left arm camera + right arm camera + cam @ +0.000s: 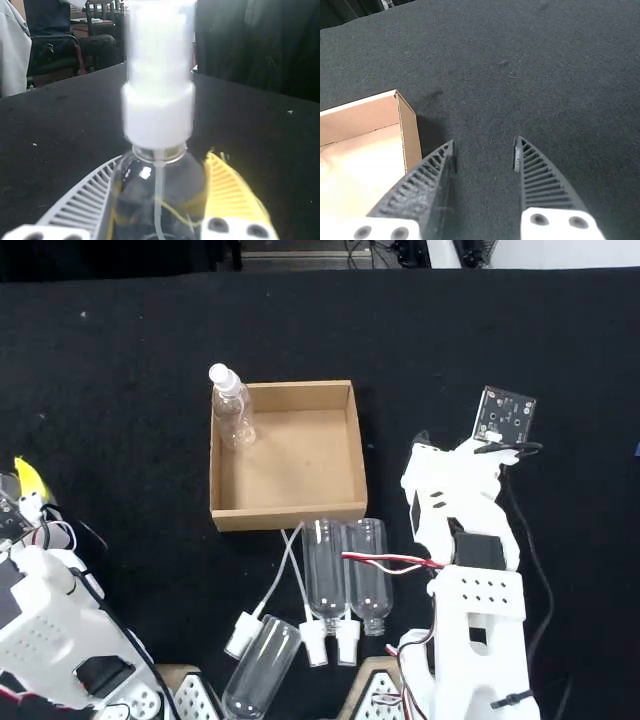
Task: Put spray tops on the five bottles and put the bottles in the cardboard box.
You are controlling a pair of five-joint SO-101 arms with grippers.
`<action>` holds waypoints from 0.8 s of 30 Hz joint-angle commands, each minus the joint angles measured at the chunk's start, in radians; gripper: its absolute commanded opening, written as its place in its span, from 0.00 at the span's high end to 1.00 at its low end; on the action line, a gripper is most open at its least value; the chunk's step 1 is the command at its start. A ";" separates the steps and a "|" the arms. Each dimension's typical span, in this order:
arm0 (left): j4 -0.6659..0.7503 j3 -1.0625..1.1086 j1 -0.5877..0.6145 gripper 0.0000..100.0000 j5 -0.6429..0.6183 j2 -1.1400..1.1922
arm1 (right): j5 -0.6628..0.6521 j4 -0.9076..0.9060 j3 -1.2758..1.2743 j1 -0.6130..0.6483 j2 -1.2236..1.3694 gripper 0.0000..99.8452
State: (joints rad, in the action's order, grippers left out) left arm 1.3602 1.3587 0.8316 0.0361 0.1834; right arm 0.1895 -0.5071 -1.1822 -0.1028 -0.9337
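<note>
My left claw (165, 159) clenches a bottle (160, 197) with its top (159, 100) on, well left of the box (286, 514). A slipping grip could drop it short. My right claw (484, 148) is released, empty, beside the box.

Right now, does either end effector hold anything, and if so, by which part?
The left end effector holds a clear bottle by its body, just below the white spray top. The right end effector is open and holds nothing.
</note>
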 commanded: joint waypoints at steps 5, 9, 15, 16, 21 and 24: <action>0.005 -0.005 -0.007 0.91 0.000 -0.054 | -0.011 0.026 0.004 0.005 -0.024 0.83; 0.077 0.007 -0.022 0.91 0.000 -0.054 | -0.011 0.026 0.004 0.005 -0.024 0.83; 0.166 0.054 -0.139 0.91 0.092 -0.103 | -0.011 0.028 0.004 0.005 -0.024 0.83; 0.157 0.056 -0.159 0.91 0.098 -0.126 | -0.011 0.028 0.004 0.005 -0.024 0.83; -0.021 0.056 -0.242 0.91 0.097 -0.302 | -0.011 0.028 0.004 0.002 -0.024 0.83; -0.213 0.058 -0.294 0.91 0.074 -0.454 | -0.011 0.031 0.004 -0.025 -0.024 0.83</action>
State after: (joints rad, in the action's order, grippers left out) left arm 1.3571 1.4139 0.6091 0.1220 -0.0591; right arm 0.1895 -0.5071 -1.1822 -0.1028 -0.9337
